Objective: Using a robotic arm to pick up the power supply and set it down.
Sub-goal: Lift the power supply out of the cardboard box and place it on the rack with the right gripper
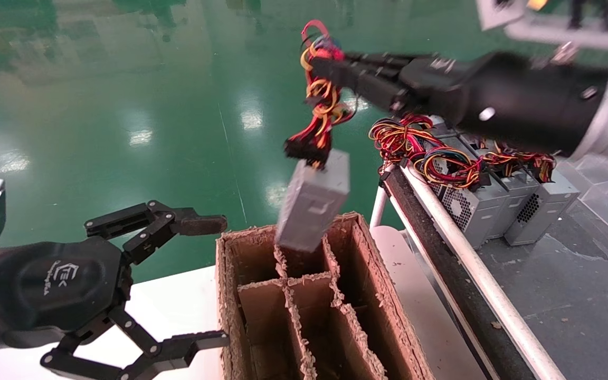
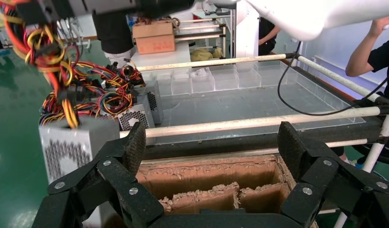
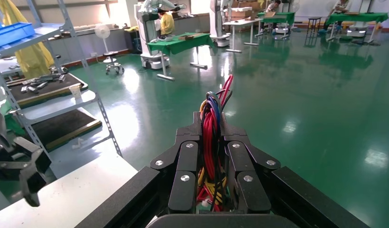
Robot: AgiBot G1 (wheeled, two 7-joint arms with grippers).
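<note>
We are holding the wire bundle (image 1: pixel 321 92) with our right gripper (image 1: pixel 325 68), fingers clamped on it, so the power supply (image 1: pixel 313 200) is hanging tilted below them, just over the cardboard box (image 1: pixel 388 295). Our left gripper (image 1: pixel 214 279) is waiting beside the box, fingers spread apart.

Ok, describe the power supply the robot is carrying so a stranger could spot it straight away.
Find the brown cardboard box with dividers on the white table. Hanging tilted just above its far compartments is a grey metal power supply, dangling by its red, yellow and black wires from the shut right gripper. The other power supplies all sit on the conveyor at the right.
</note>
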